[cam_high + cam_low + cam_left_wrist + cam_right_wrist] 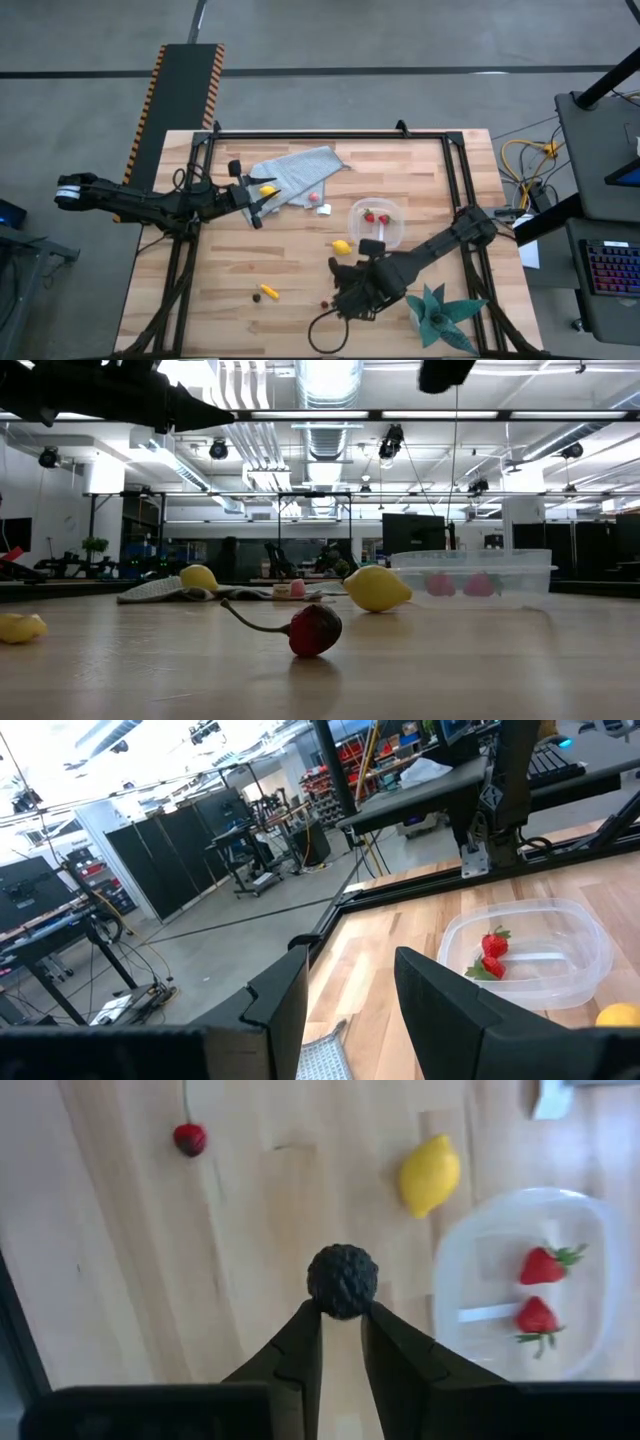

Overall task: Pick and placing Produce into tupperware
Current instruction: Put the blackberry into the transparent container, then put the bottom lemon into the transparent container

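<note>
Wooden surface (300,250) below, my right tool (343,1315) pinches a blackberry (342,1280), lifted clear to carry rightward into the tupperware (500,1280); left tool (350,990) gapes empty.

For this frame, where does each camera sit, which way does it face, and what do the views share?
High: overhead, straight down on the table; both arms show, left gripper by the grey cloth, right gripper.
Low: table height, level across into the room; cherry nearest; arms overhead.
Left wrist: forward over the table, past its open fingers.
Right wrist: down past its jaws shut on a blackberry.
Shared: all four show the tupperware holding two strawberries.
</note>
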